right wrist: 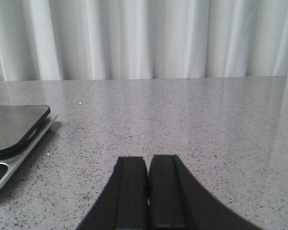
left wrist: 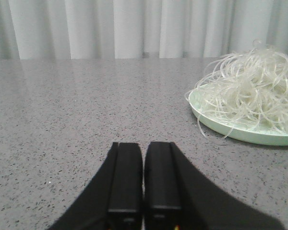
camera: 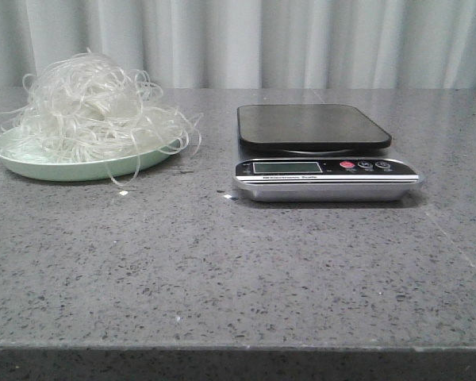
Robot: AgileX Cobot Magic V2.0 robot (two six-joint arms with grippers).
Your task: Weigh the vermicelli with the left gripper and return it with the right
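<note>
The vermicelli is a fluffy nest of whitish strands heaped on a pale green plate at the table's left. It also shows in the left wrist view on the plate. A silver kitchen scale with a bare black platform stands right of the plate; its corner shows in the right wrist view. My left gripper is shut and empty, low over the table, apart from the plate. My right gripper is shut and empty, to the right of the scale. Neither gripper shows in the front view.
A grey speckled stone table carries everything, its front edge near the camera. A pale pleated curtain hangs behind the table's far edge. A few loose strands trail off the plate's rim.
</note>
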